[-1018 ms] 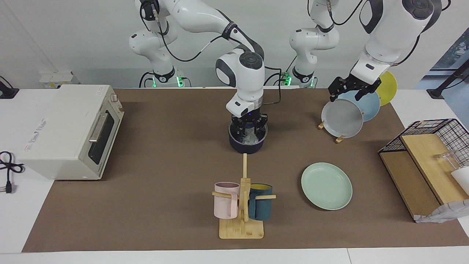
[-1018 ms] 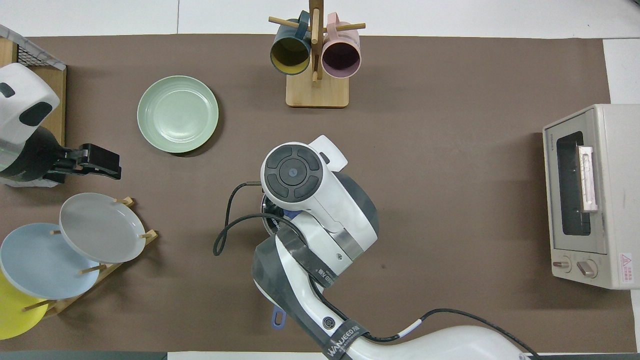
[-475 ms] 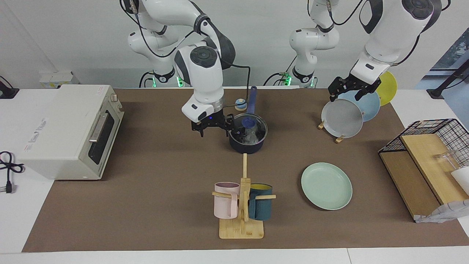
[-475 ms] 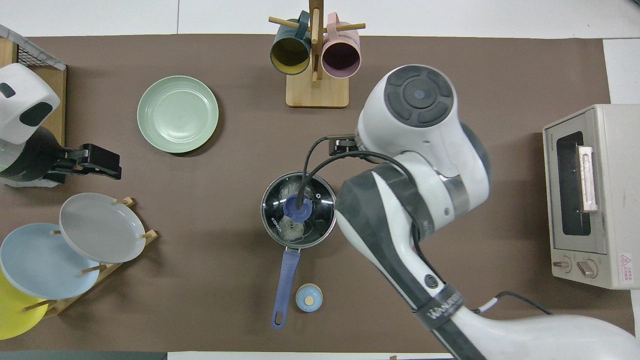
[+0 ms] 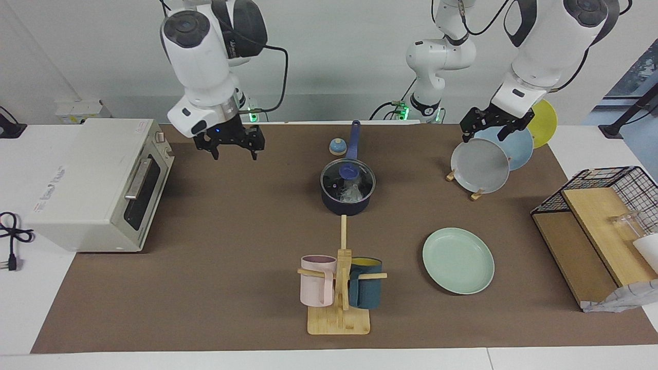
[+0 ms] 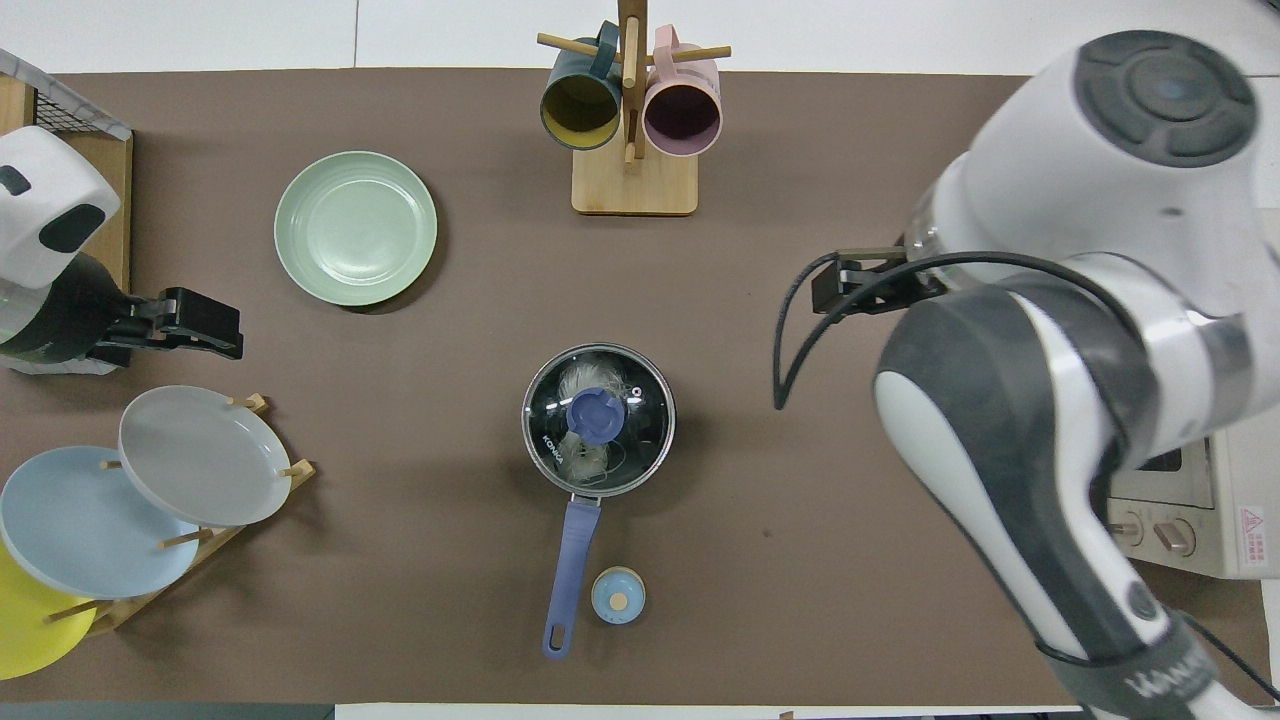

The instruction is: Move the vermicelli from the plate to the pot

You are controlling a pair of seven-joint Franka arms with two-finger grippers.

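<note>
The dark navy pot [image 5: 344, 206] stands mid-table with its long blue handle [image 6: 573, 555] pointing toward the robots. A glass lid [image 6: 640, 440] with a blue knob covers it. Through the glass, the whitish vermicelli [image 5: 353, 191] [image 6: 588, 382] lies inside the pot. The mint-green plate [image 5: 458, 260] [image 6: 355, 228] is empty, farther from the robots, toward the left arm's end. My right gripper [image 5: 234, 149] hangs open and empty, raised over the mat beside the toaster oven. My left gripper [image 5: 487, 129] [image 6: 200, 325] waits open above the plate rack.
A toaster oven [image 5: 97, 185] sits at the right arm's end. A wooden mug stand [image 5: 339, 308] holds a pink and a teal mug. Upright plates fill a rack [image 5: 480, 164]. A small blue round object [image 5: 336, 147] sits by the pot handle. A wire basket [image 5: 601, 180] stands beside the plate.
My right gripper opened at the pot's lid, rose and swung away toward the toaster oven, leaving the lid on the pot. The left arm stayed still.
</note>
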